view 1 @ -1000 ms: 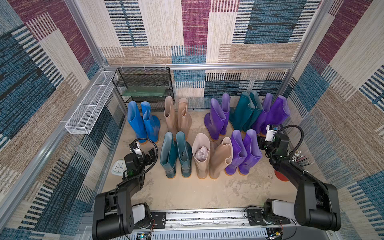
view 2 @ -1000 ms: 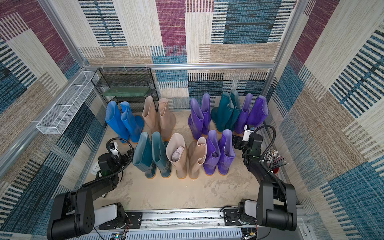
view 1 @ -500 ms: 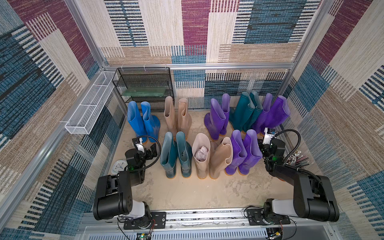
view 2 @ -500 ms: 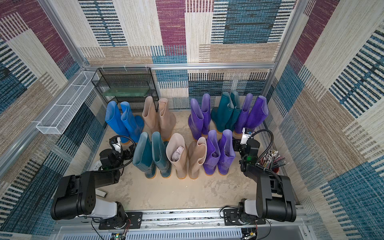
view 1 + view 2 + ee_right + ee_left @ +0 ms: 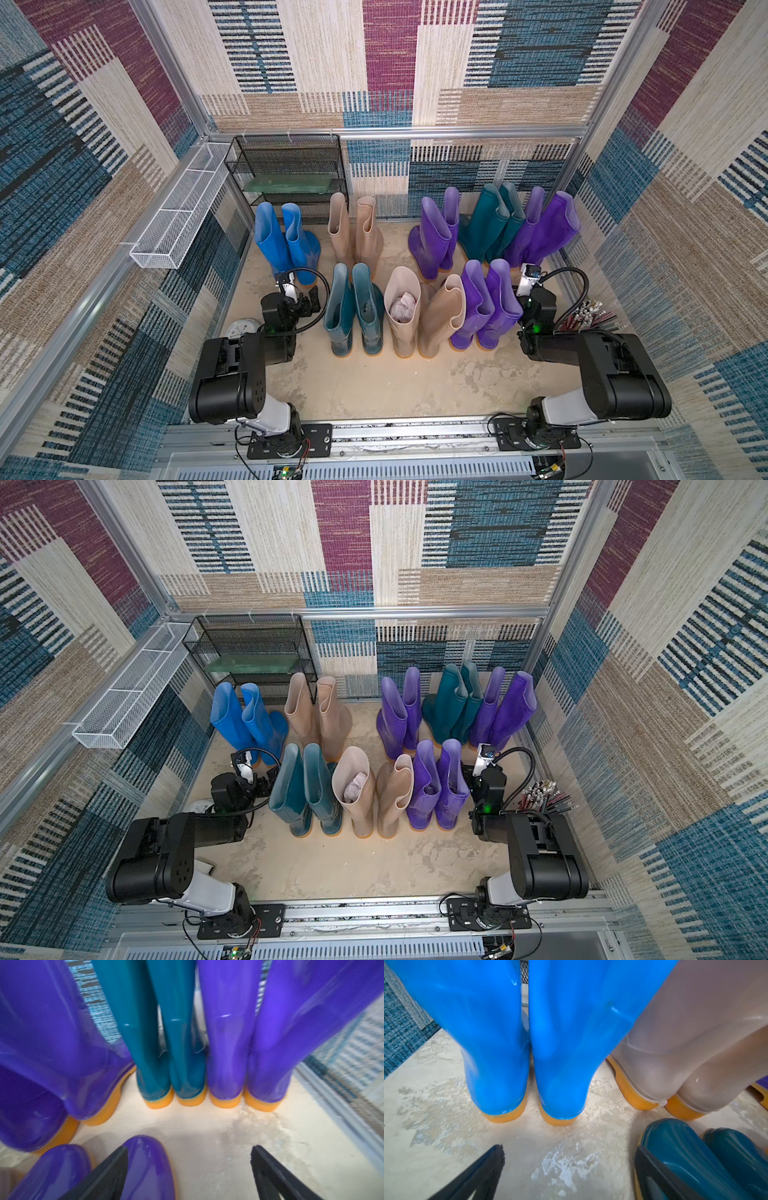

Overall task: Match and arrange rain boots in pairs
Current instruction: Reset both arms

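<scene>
Nearest the camera, 2 black arms rise from a rail at the floor's front edge and reach low toward the 16 rain boots, all upright on orange-yellow soles.

The left end effector hangs just above the floor with its jaws spread wide and nothing between them. One of its fingers is beside the toe of the front teal pair; whether it touches, I cannot tell. The right end effector is spread just as wide and also empty, with 1 finger in front of a toe of the front purple pair.

The near row holds 3 pairs: front teal pair toward the left arm, front beige pair in the middle, front purple pair toward the right arm. Crumpled paper sits inside 1 beige boot.

The far row holds 5 pairs, left to right: blue pair, back beige pair, middle purple pair, back teal pair and corner purple pair. The left wrist view faces the blue heels; the right wrist view faces the back teal and corner purple heels.

Behind the blue pair stands a black wire-mesh rack. A white wire basket is fixed to the left wall.
</scene>
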{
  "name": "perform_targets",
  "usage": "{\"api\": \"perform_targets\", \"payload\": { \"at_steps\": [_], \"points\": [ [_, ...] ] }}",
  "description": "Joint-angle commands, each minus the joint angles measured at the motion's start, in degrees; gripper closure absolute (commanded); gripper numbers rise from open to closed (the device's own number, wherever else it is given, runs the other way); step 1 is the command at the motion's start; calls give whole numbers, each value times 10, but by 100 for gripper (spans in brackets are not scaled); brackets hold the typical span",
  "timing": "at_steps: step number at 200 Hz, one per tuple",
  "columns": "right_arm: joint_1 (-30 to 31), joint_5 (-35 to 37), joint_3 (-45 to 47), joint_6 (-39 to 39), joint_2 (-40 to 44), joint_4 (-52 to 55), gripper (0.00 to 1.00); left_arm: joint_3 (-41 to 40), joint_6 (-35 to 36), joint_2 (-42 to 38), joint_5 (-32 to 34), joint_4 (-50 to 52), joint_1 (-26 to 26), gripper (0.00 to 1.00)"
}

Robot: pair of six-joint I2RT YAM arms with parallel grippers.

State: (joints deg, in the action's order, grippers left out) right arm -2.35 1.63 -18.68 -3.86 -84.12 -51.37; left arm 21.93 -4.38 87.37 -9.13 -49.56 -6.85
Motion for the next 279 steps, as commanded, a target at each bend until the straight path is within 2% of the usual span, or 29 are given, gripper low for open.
{"api": "perform_targets", "payload": {
  "at_steps": [1,44,76,266,279],
  "points": [
    [6,38,0,5,-3,-44,5,9,16,4,3,12,2,0],
    [9,42,4,7,0,-50,5,31,31,1,6,57,14,0],
    [22,49,14,20,0,-67,5,34,35,3,6,58,16,0],
    [11,28,10,17,-3,-61,5,39,42,5,2,68,20,0],
    [6,-13,3,30,-5,-52,5,39,42,5,2,68,20,0]
  ]
}}
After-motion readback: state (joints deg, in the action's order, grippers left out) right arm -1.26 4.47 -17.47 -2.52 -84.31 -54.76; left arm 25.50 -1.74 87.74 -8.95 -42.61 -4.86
